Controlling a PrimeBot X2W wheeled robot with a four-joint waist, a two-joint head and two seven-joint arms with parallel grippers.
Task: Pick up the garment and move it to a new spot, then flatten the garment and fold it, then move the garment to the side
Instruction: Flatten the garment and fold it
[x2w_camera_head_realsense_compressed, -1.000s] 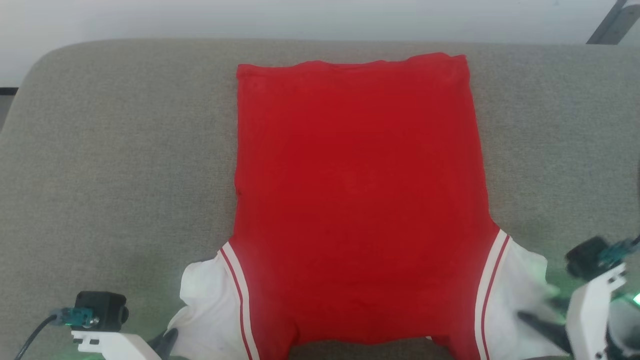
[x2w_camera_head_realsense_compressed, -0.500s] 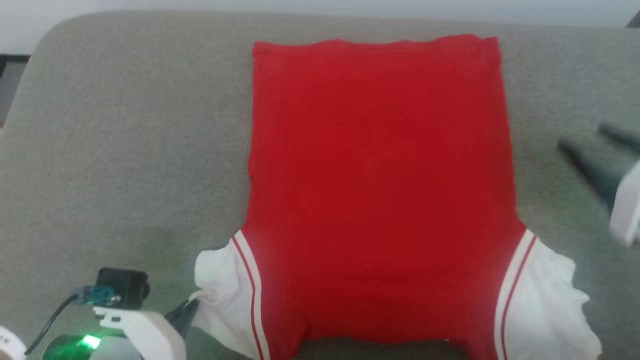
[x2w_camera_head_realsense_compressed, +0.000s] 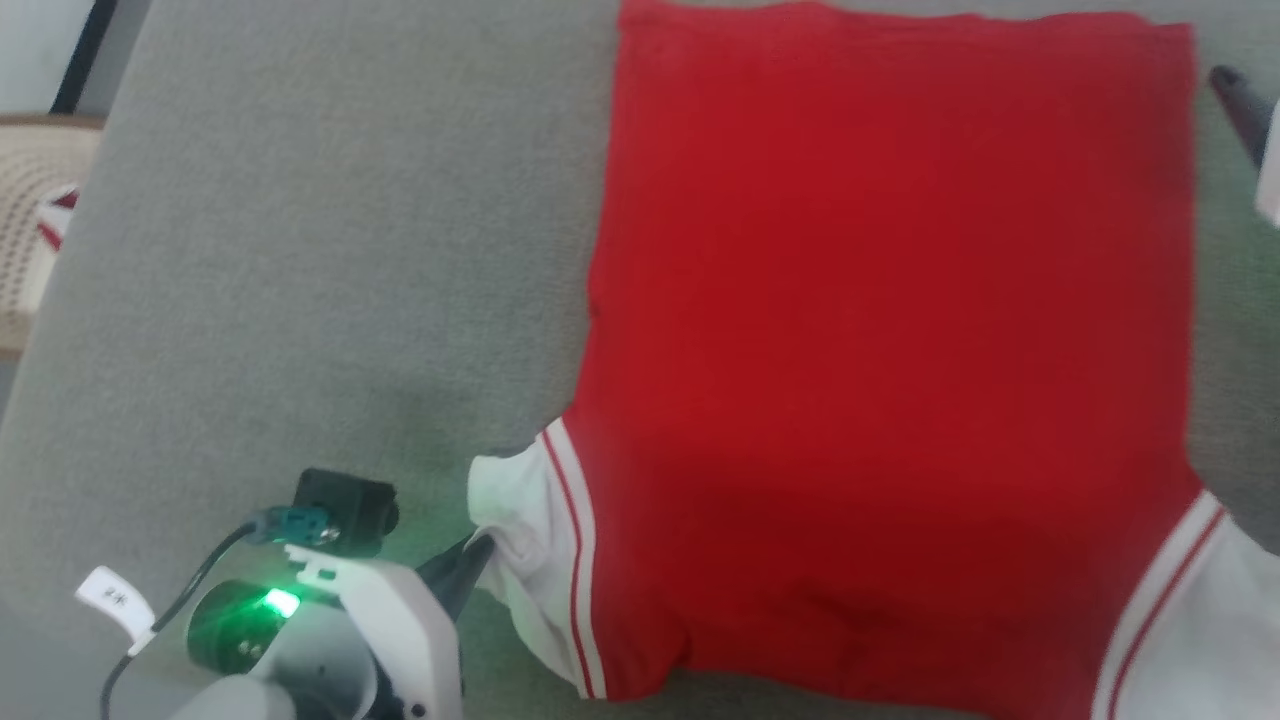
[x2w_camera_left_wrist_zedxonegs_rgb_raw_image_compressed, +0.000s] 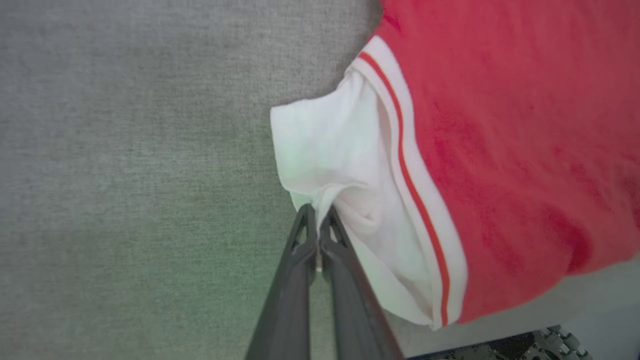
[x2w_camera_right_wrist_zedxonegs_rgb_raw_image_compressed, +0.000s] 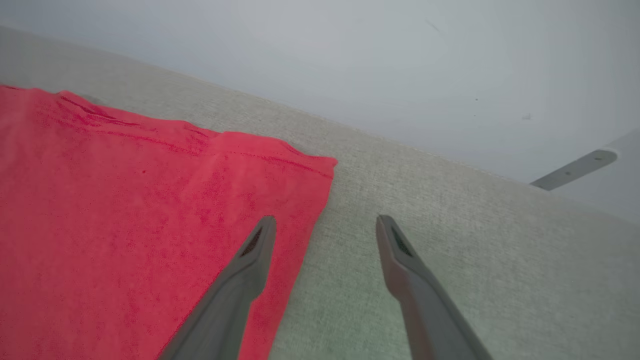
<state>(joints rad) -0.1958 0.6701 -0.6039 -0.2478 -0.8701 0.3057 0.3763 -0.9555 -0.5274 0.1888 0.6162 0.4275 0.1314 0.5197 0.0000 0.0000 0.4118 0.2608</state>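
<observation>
Left hand (x2w_camera_left_wrist_zedxonegs_rgb_raw_image_compressed: 318, 214) grips the shirt (x2w_camera_head_realsense_compressed: 880, 350) by one sleeve (x2w_camera_left_wrist_zedxonegs_rgb_raw_image_compressed: 330, 150); right hand (x2w_camera_right_wrist_zedxonegs_rgb_raw_image_compressed: 326, 221) hangs open near the hem corner. Risk: a one-sided pull could skew the flat cloth.

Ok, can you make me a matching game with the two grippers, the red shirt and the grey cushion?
Things:
1. left gripper
2. right gripper
3. garment
4. grey cushion

States:
A. red, spread flat
B. open, holding nothing
C. lying underneath the garment
D. shut on the white sleeve

Pairs: 1-D, 2-B, 3-A, 4-C
</observation>
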